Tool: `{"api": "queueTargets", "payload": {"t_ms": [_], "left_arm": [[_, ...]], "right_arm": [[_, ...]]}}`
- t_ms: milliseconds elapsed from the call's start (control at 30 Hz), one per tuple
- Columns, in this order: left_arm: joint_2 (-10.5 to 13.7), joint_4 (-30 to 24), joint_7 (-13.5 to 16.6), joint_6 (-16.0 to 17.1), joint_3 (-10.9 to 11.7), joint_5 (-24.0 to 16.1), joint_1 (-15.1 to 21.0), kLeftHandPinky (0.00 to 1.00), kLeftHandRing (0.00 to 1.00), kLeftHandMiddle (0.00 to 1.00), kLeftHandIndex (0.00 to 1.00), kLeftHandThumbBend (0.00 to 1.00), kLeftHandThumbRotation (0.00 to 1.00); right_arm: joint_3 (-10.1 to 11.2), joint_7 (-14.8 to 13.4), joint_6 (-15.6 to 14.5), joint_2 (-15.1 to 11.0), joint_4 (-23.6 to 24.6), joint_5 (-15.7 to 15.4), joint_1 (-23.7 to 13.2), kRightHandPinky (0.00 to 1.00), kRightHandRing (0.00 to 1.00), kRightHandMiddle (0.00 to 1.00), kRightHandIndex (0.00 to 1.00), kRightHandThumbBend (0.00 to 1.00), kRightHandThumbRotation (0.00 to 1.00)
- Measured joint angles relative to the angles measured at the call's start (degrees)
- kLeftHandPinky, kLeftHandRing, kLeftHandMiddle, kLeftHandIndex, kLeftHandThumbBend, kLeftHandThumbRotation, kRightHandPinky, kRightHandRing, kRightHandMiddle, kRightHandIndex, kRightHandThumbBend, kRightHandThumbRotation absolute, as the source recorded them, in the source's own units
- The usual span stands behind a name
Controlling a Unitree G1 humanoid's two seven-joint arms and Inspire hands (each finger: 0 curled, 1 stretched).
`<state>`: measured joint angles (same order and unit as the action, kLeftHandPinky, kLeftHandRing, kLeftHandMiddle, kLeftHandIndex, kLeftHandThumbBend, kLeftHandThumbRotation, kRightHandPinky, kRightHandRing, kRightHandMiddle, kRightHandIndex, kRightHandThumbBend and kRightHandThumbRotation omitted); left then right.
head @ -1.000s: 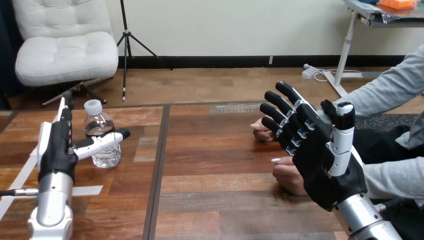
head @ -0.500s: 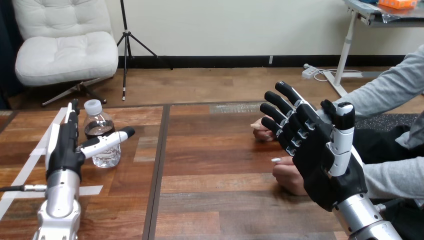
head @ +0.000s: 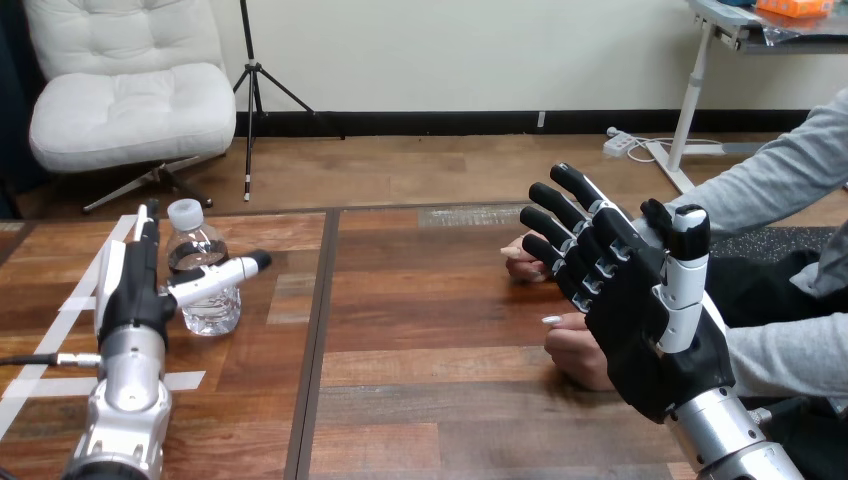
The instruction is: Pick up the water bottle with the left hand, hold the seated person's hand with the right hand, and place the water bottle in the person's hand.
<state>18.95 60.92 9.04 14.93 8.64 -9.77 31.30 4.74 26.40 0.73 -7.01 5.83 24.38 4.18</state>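
Reaching for the grasp, step one of the task: left hand point(head: 130, 300) is lined up at the bottle point(head: 200, 262) but not closed on it. Bottle stands upright, cap on, at the far left of the table point(head: 430, 330). It sits in the crook between the straight fingers point(head: 147, 235) on its left and the thumb, which sticks out rightward across its lower front. Can't tell whether thumb or fingers touch the plastic; nothing is wrapped round it. Hand is spread and edge-on, fingers pointing away from the robot, silver forearm coming up from the bottom edge. Next move, my read: shift the palm right until it seats on the bottle wall, curl fingers round the back and thumb round the front, then lift straight up. Light plastic, so squeeze gently or it may buckle or tip. Right hand point(head: 640, 340) is raised at the right, open, fingers straight and slightly fanned, pointing up and left, thumb upright alongside. It hangs in front of the person's hands. The person's near hand point(head: 575, 352) rests on the table with fingers curled, partly hidden behind the palm. The person's far hand point(head: 520, 264) lies beyond, showing by the fingertips. No curl round either, so the hold step isn't made; contact can't be judged from this angle. That step calls for bringing the right hand down to one of them and closing lightly. Handover comes last and needs both grips in place.
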Motion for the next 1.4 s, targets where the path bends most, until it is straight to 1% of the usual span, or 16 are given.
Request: {"api": "queueTargets", "payload": {"t_ms": [133,300,533,833,1067,1267,1400], "left_arm": [[0.4,1.8,1.7,-0.7,-0.7,-0.1,1.5,0.91,0.97,0.99,1.0,1.0,0.28],[0.6,3.6,3.7,-0.8,-0.9,-0.1,3.3,0.92,0.99,1.0,1.0,1.0,0.24],[0.8,5.2,5.7,-0.8,-1.3,-0.2,5.1,0.94,1.0,1.0,1.0,1.0,0.23],[0.8,7.5,10.3,-2.3,-3.1,-2.0,7.4,0.94,1.0,1.0,1.0,1.0,0.24],[0.8,8.7,13.5,-3.6,-4.4,-3.0,8.7,0.99,1.0,1.0,1.0,1.0,0.24],[0.8,9.1,15.6,-4.6,-5.6,-4.1,9.4,1.0,1.0,1.0,1.0,1.0,0.25],[0.8,9.2,16.1,-5.2,-5.9,-4.2,9.7,1.0,1.0,1.0,1.0,1.0,0.25]], "right_arm": [[0.0,0.0,0.0,0.0,0.0,0.0,0.0,0.95,0.93,0.93,0.95,0.97,1.0],[0.0,0.0,0.0,0.0,0.0,0.0,0.0,0.95,0.93,0.93,0.95,0.97,1.0],[0.0,0.0,0.0,0.0,0.0,0.0,0.0,0.94,0.93,0.93,0.95,0.98,1.0],[0.0,0.0,0.0,0.0,0.0,0.1,0.0,0.94,0.93,0.93,0.95,0.98,1.0],[0.1,0.0,0.0,0.0,0.0,0.3,0.0,0.94,0.93,0.93,0.96,0.98,1.0],[0.1,0.0,0.0,0.0,0.0,0.3,0.0,0.94,0.93,0.93,0.96,0.98,1.0],[0.1,0.1,0.0,0.0,0.0,0.3,0.1,0.94,0.93,0.93,0.96,0.98,1.0]]}}
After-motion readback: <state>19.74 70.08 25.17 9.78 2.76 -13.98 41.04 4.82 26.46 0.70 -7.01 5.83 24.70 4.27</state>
